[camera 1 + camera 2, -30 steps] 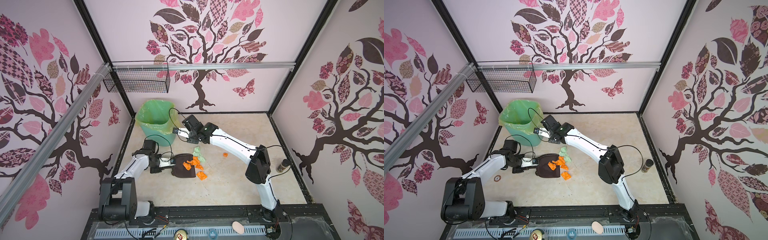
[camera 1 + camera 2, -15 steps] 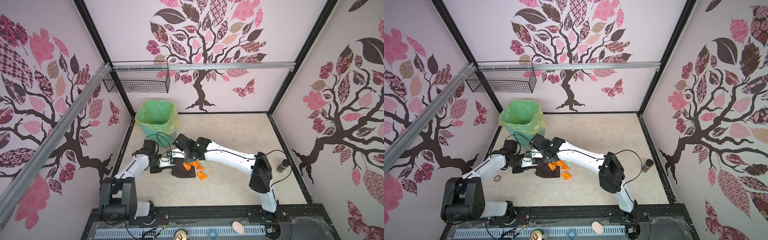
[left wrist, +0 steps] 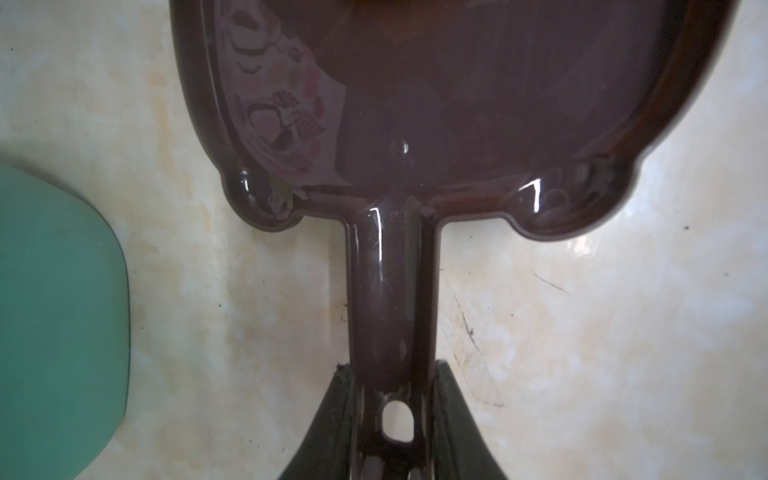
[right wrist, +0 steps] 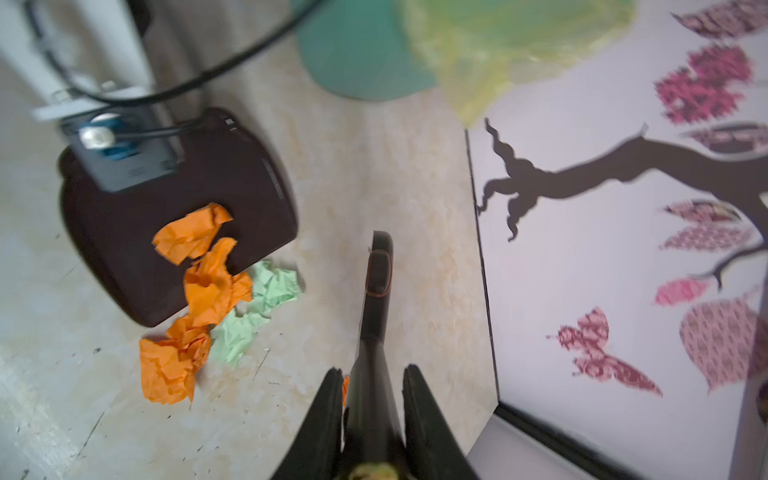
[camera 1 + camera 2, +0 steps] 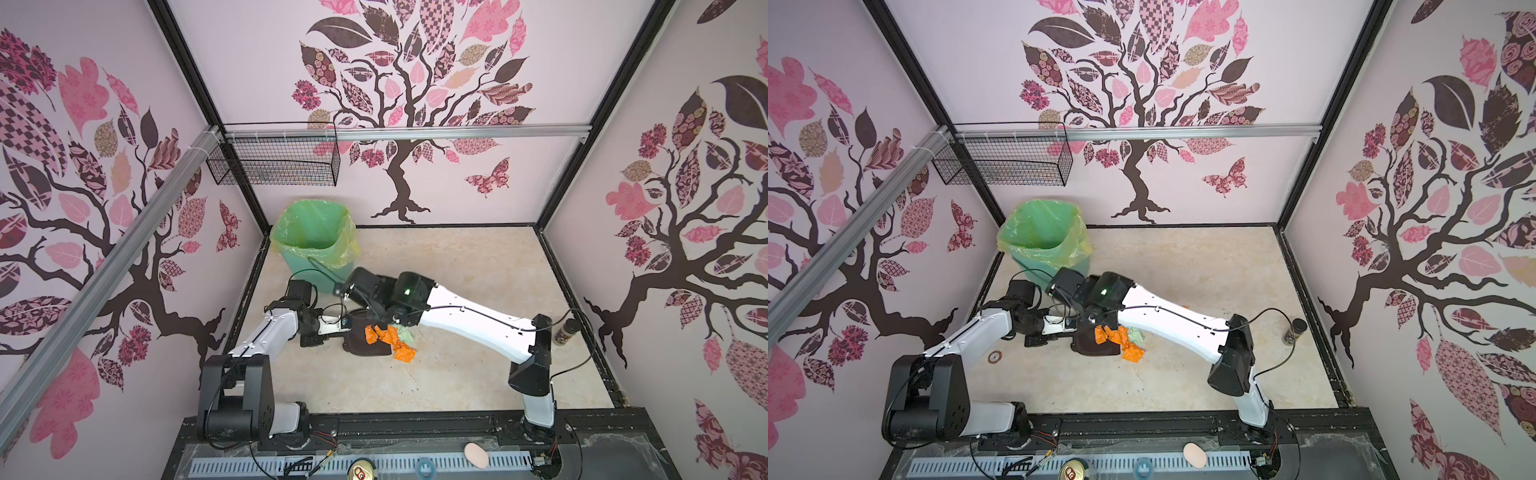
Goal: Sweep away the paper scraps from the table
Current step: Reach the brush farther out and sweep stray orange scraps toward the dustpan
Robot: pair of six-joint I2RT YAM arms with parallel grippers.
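Observation:
Orange and pale green paper scraps [image 5: 390,338] [image 5: 1121,338] lie bunched at the mouth of a dark brown dustpan [image 5: 361,347] on the beige table [image 5: 457,374]. In the right wrist view the orange scraps [image 4: 208,270] lie half on the dustpan [image 4: 124,241] and the green scraps [image 4: 266,291] just off it. My left gripper [image 3: 392,374] is shut on the dustpan handle [image 3: 390,291]. Just behind the pan, my right gripper [image 4: 372,374] [image 5: 357,286] is shut on a dark brush handle [image 4: 376,307]. One small orange scrap [image 5: 1185,307] peeks from behind the right arm.
A green bin with a yellow-green liner [image 5: 316,245] stands at the back left, close behind both grippers. A small jar [image 5: 565,331] sits by the right wall. A wire basket [image 5: 274,166] hangs on the back rail. A small round disc [image 5: 994,356] lies near the left arm.
My right arm has come forward from beside the bin to just behind the dustpan. The green scraps now lie against the orange ones. The left arm and dustpan stayed put.

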